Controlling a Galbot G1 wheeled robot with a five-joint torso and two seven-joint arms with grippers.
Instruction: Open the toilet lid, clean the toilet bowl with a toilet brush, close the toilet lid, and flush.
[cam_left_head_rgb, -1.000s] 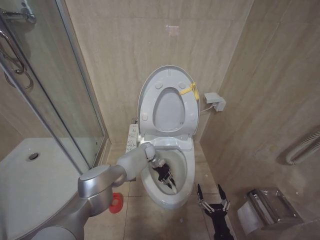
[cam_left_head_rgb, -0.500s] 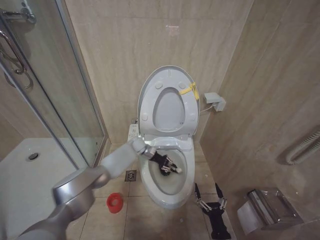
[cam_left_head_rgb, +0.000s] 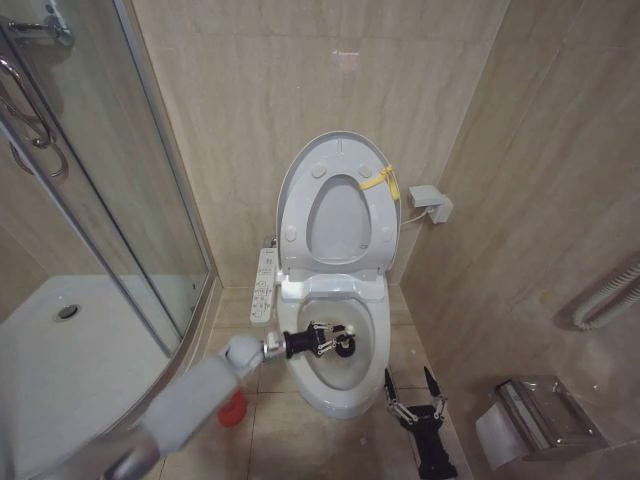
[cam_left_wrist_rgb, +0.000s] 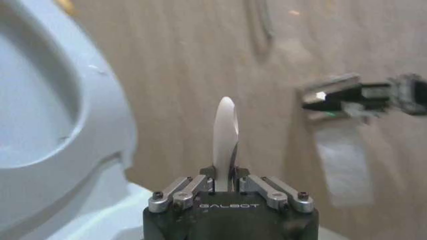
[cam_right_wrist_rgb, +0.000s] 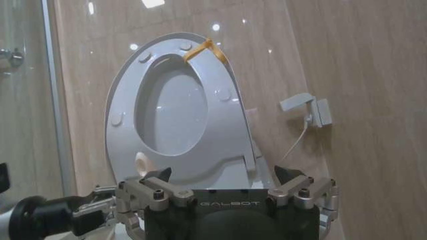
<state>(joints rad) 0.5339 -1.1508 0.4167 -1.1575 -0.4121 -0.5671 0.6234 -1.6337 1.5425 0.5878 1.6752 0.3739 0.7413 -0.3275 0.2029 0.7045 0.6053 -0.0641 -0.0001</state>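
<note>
The toilet lid (cam_left_head_rgb: 336, 146) stands raised against the wall with the ring seat, a yellow tag (cam_left_head_rgb: 380, 181) on its edge. The lid (cam_right_wrist_rgb: 127, 95) also rises ahead in the right wrist view. Below it the white toilet bowl (cam_left_head_rgb: 372, 362) is uncovered. My left gripper (cam_left_head_rgb: 333, 341) reaches in from the left, over the bowl's middle, shut on the toilet brush by its thin white handle (cam_left_wrist_rgb: 225, 135). The handle's tip (cam_right_wrist_rgb: 142, 163) sticks up above that gripper. My right gripper (cam_left_head_rgb: 410, 398) hangs open beside the bowl's front right, nothing between its fingers (cam_right_wrist_rgb: 159, 176).
A long button panel (cam_left_head_rgb: 263, 284) runs along the bowl's left side. The red holder (cam_left_head_rgb: 233, 408) sits on the floor, partly behind my left arm. A glass shower enclosure (cam_left_head_rgb: 110, 200) bounds the left. A paper dispenser (cam_left_head_rgb: 540, 415) and wall fitting (cam_left_head_rgb: 428, 202) are on the right.
My left arm has raised its gripper. Its gripper has pulled the brush from deep in the bowl's front up toward the middle. The right gripper has drifted slightly left.
</note>
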